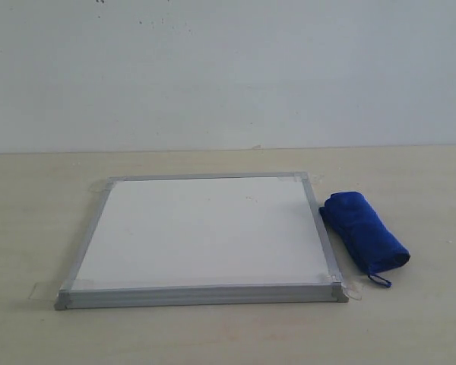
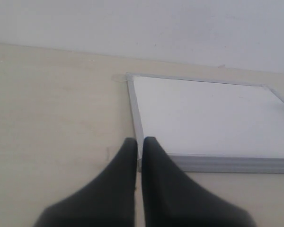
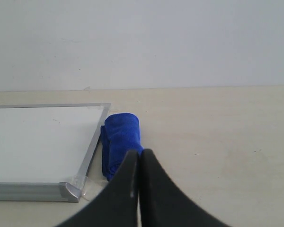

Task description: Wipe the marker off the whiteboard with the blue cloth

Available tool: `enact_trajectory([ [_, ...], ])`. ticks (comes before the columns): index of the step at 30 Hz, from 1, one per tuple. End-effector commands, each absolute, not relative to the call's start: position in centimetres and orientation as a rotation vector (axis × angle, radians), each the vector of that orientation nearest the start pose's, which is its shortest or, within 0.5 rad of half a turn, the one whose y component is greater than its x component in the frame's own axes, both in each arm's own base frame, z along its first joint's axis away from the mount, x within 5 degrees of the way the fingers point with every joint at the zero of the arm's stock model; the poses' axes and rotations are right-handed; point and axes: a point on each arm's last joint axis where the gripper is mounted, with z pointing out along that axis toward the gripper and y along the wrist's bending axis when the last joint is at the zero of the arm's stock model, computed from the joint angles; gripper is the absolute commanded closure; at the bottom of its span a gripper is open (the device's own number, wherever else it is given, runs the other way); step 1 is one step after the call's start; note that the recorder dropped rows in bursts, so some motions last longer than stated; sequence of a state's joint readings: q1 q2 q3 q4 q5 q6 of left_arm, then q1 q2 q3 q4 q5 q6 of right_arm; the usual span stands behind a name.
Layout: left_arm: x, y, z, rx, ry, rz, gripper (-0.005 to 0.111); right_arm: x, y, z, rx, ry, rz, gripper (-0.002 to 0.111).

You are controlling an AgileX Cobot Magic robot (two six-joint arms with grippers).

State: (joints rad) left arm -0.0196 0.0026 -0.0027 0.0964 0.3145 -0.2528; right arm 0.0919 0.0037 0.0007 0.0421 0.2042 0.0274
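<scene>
Cloth of royal-blue fuzzy microfibre (image 1: pixel 363 237), rolled into a thick bundle with a small loop (image 1: pixel 378 280) at its near end, lies on the pale beige tabletop (image 1: pixel 38 334). It sits just beside the right edge of the rectangular whiteboard (image 1: pixel 205 232), which is smooth plain white inside a silver-grey metal frame. The black left gripper (image 2: pixel 139 142) and right gripper (image 3: pixel 139 153) each have their tapered fingers pressed together, empty.

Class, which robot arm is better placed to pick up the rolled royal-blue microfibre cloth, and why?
Right. The rolled royal-blue microfibre cloth lies just right of the silver-framed whiteboard, directly ahead of the shut right gripper; the left gripper faces the board's left edge.
</scene>
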Motion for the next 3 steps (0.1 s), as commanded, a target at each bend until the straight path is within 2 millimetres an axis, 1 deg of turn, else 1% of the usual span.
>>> enact_trajectory([
  [1,5.42,0.15,18.49,-0.155,1.791,-0.111,0.103,5.56,0.58,19.51,-0.027,1.684,0.123,0.108],
  [3,5.42,0.15,18.49,-0.155,1.791,-0.111,0.103,5.56,0.58,19.51,-0.027,1.684,0.123,0.108],
])
